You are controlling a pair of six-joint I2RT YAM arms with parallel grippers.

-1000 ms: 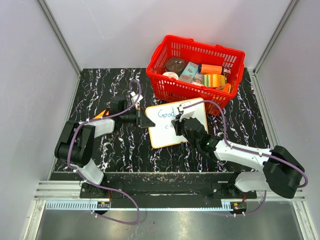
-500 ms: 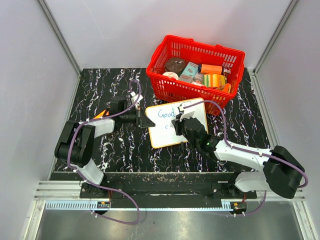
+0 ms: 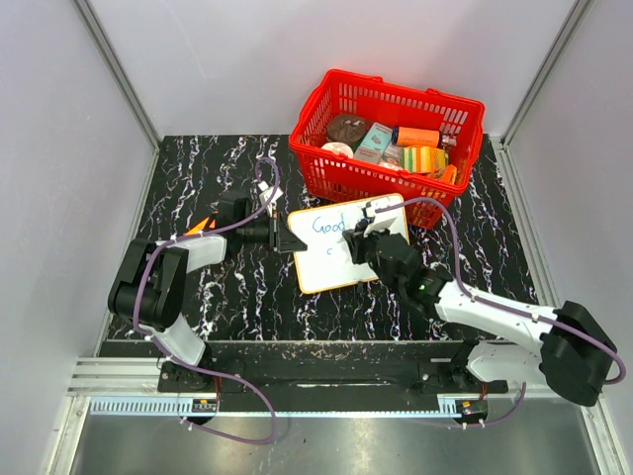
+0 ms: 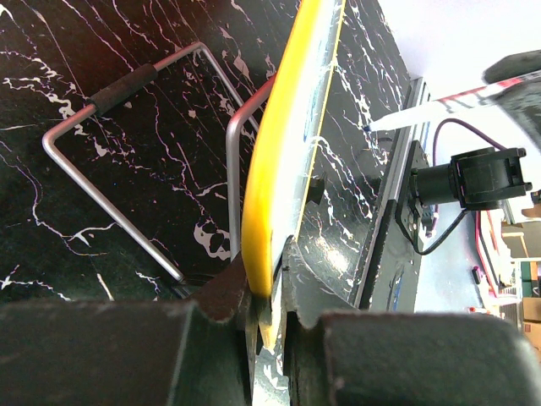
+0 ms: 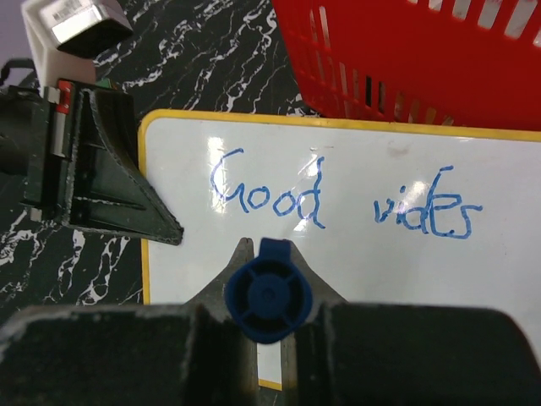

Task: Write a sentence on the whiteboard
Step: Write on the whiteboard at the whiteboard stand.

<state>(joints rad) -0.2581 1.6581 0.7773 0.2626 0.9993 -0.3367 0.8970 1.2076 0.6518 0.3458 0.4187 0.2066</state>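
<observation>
The whiteboard point(image 3: 331, 267) lies tilted in front of the red basket, its yellow rim point(image 4: 279, 169) seen edge-on in the left wrist view. My left gripper point(image 3: 290, 240) is shut on the board's left edge point(image 4: 269, 292). Blue lettering, the sentence point(image 5: 338, 199), reads "Good" and a second word; a small "c" point(image 3: 330, 253) begins a lower line. My right gripper point(image 5: 269, 254) is shut on a blue marker point(image 5: 269, 298), pointed down over the board's middle point(image 3: 361, 237). The marker tip point(image 4: 372, 127) hovers just off the board face.
A red basket point(image 3: 326, 158) full of packaged goods stands right behind the board. A bent wire stand point(image 4: 127, 178) lies on the black marbled table point(image 3: 218, 168) under the board. Grey walls close in the table on three sides.
My right arm has shifted up and to the right over the board with the marker, its elbow swinging right. The left arm and the board have not moved.
</observation>
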